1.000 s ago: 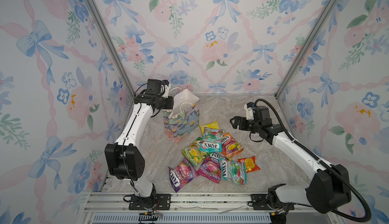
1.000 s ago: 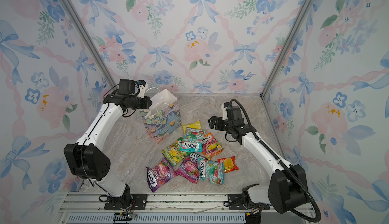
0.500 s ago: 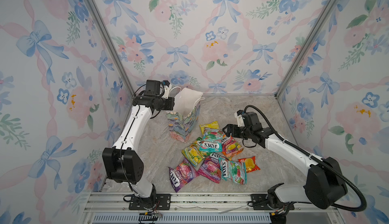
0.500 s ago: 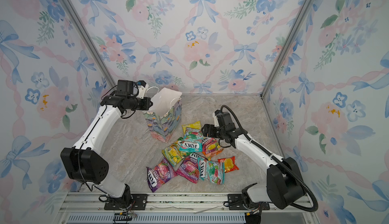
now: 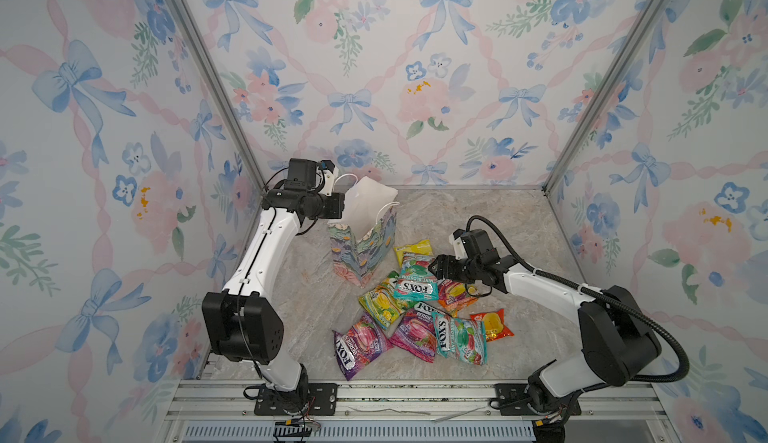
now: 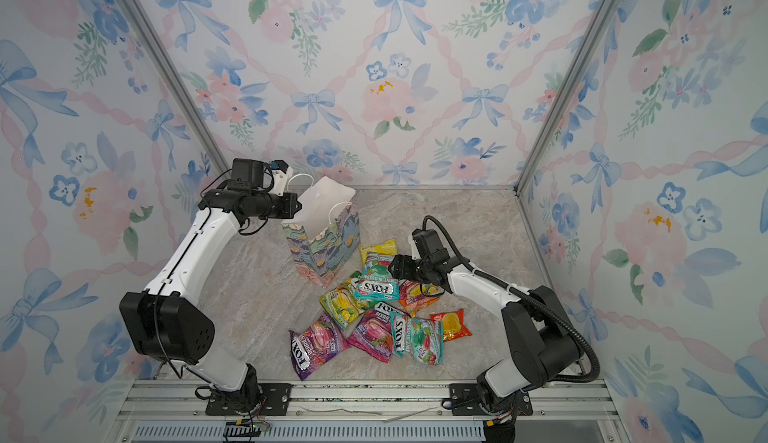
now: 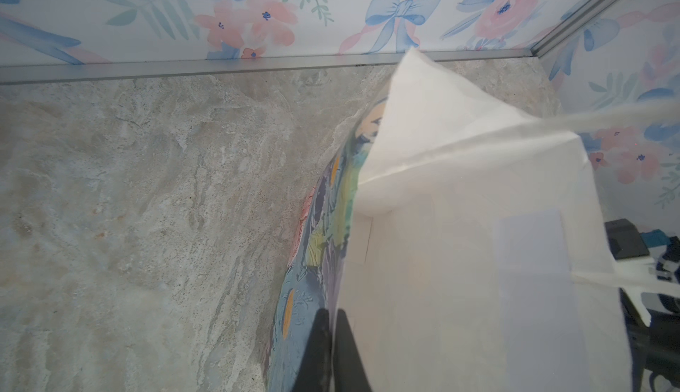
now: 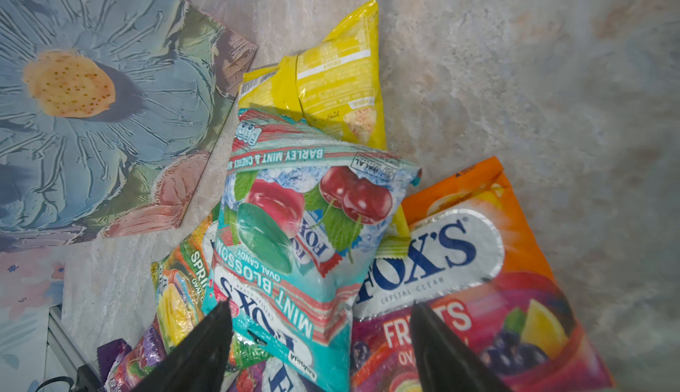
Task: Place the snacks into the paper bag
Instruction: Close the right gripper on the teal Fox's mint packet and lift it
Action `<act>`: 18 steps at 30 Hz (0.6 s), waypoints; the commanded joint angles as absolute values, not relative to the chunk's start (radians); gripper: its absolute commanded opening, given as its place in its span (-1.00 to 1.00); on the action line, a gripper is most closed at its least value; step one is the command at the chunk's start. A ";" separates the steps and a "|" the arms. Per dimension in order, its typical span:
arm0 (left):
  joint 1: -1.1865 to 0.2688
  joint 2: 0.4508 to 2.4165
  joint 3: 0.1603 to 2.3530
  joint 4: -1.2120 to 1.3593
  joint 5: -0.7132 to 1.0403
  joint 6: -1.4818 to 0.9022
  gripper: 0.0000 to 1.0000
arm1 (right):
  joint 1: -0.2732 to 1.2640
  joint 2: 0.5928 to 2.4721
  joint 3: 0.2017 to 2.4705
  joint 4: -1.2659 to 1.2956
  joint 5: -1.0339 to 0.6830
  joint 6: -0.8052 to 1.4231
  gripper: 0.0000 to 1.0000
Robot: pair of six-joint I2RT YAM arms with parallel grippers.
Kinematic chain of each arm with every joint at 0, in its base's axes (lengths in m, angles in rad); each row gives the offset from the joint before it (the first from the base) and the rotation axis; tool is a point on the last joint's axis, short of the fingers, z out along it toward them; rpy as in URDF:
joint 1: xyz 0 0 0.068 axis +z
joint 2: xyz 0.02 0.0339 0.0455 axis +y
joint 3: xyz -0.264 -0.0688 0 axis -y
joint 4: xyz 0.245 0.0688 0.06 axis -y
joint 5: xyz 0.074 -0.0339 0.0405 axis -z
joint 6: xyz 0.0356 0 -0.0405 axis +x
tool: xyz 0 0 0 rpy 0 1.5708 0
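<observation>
The paper bag (image 5: 365,245) (image 6: 324,249) stands upright at the back left, its white inside showing. My left gripper (image 5: 340,212) (image 7: 331,331) is shut on the bag's near wall (image 7: 460,224) at the rim. The snacks lie in a pile in front of the bag. A teal FOX'S packet (image 5: 415,283) (image 8: 294,232) lies on top, between a yellow packet (image 5: 413,249) (image 8: 331,77) and an orange one (image 5: 455,295) (image 8: 460,254). My right gripper (image 5: 434,268) (image 8: 320,307) is open just over the teal packet, its fingers straddling the packet's end.
More packets lie nearer the front: green-yellow (image 5: 382,301), purple (image 5: 359,343), another teal one (image 5: 459,337) and red-yellow (image 5: 490,324). Flowered walls close in three sides. A metal rail (image 5: 415,395) runs along the front. Bare marble floor (image 5: 498,220) lies behind my right gripper.
My right gripper has come forward and down from the back right onto the pile, its jaws narrowing. My left gripper has drawn the bag's mouth wider open.
</observation>
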State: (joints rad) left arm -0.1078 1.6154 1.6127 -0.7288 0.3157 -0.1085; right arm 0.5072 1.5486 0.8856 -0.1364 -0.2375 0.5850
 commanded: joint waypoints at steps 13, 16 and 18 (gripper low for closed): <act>-0.175 1.540 1.647 -0.732 0.274 -0.094 -1.00 | 0.563 1.698 0.902 -0.039 -0.283 0.618 0.12; -0.211 1.529 1.644 -0.732 0.234 -0.085 -1.00 | 0.563 1.700 0.896 -0.013 -0.288 0.648 -0.15; -0.227 1.523 1.643 -0.731 0.210 -0.084 -1.00 | 0.563 1.698 0.898 -0.013 -0.288 0.645 -0.34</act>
State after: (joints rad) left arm -0.2104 1.5490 1.6169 -0.7296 0.2554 -0.1040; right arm 0.5526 1.6909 0.8845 -0.0349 -0.2806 0.6353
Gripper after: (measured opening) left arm 0.048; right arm 0.346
